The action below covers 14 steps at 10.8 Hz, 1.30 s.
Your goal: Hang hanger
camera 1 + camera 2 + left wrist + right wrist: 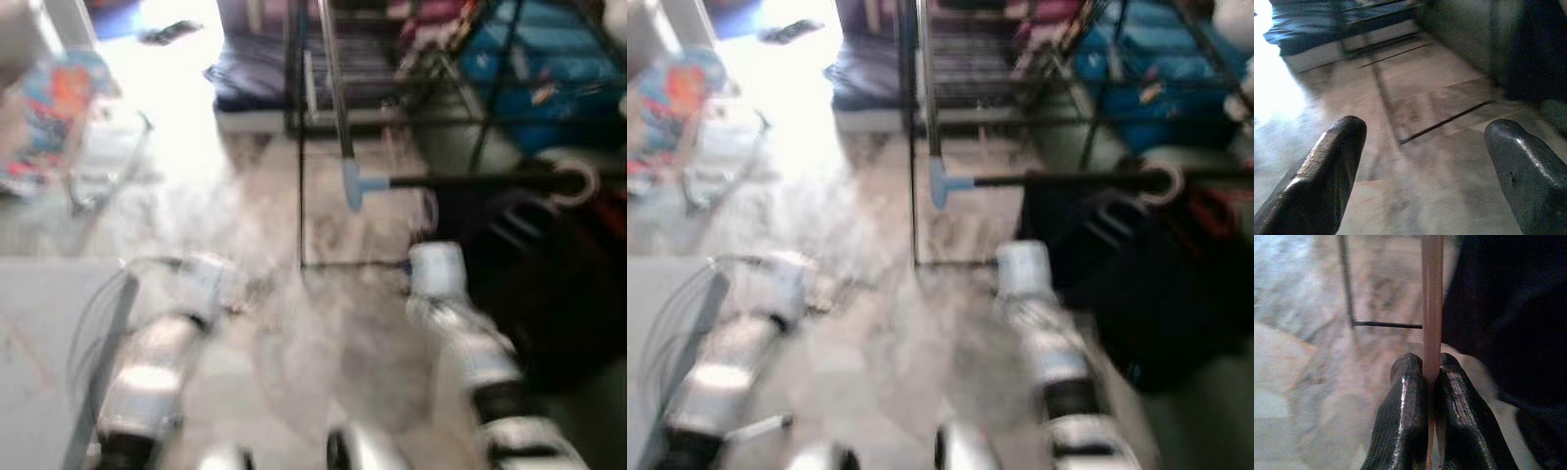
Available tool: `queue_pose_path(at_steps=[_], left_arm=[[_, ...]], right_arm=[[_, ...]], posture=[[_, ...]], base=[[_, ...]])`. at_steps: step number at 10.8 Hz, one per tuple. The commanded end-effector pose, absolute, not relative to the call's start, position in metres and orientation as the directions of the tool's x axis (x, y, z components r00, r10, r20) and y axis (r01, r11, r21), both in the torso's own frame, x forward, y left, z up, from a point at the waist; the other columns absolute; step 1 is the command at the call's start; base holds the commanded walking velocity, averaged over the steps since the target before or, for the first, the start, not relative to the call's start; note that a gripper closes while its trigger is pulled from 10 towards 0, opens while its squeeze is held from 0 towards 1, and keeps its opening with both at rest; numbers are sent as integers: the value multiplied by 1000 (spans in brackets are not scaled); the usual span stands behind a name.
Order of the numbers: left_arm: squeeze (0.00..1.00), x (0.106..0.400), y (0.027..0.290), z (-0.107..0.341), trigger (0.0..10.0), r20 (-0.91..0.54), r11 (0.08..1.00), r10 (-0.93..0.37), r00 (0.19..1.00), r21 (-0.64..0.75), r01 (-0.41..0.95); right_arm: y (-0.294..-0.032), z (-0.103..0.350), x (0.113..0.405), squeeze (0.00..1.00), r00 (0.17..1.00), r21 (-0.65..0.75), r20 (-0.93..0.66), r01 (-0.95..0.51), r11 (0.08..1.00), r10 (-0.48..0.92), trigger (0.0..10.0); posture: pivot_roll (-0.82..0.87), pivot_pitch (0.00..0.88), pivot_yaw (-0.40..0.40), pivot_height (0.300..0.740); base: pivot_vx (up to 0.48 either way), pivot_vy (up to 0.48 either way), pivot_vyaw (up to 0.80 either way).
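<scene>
A pale stone floor (323, 323) runs ahead to a metal rack (323, 69), with a dark rail (470, 180) and dark clothes (558, 284) on the right. Both arms reach forward. The left gripper (1422, 147) is spread wide over bare floor. The right gripper (1425, 382) pinches a thin pinkish hanger (1432, 293) upright.

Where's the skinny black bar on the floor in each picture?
Left eye view: floor bar at the middle, just beyond the right arm.
Right eye view: slightly left of middle.
Left wrist view: between the open left claw's fingers.
Right wrist view: beyond the right claw, meeting the pink hanger it grips.
Shared landmark: dark clothing at the bar's end.
</scene>
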<state>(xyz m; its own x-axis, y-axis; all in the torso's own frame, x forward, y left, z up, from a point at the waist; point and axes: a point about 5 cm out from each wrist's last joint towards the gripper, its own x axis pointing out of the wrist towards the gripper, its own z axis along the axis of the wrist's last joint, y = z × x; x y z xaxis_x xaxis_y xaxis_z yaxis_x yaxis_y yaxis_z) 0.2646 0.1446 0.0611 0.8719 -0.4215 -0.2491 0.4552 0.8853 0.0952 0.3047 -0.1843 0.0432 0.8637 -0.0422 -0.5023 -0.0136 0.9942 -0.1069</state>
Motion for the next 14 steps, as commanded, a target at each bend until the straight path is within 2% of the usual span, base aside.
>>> queue_pose_path(at_steps=[1,5,7,10,14], left_arm=[[0,263,154,62,10000,-260,892,-401,878,108,439],[0,258,154,61,10000,-269,889,-405,874,106,445],[0,258,154,61,10000,-273,888,-404,873,110,446],[0,259,158,60,10000,-296,888,-391,871,128,442],[0,261,159,59,10000,-318,889,-377,870,138,436]], right_arm=[[-178,63,319,0,908,-89,-417,-5,996,-33,10000],[-183,75,325,0,941,-41,-333,41,998,-52,10000],[-177,78,331,0,933,-7,-359,21,1000,-23,10000],[-156,76,343,0,881,87,-472,6,996,36,10000],[-125,56,335,0,792,111,-595,-86,990,135,10000]], posture=[[4,115,-59,740],[3,131,-55,740],[8,132,-57,740],[11,129,-57,740],[16,120,-71,740]], base=[[0,0,0],[0,0,0],[0,0,0],[0,0,0],[0,0,0]])
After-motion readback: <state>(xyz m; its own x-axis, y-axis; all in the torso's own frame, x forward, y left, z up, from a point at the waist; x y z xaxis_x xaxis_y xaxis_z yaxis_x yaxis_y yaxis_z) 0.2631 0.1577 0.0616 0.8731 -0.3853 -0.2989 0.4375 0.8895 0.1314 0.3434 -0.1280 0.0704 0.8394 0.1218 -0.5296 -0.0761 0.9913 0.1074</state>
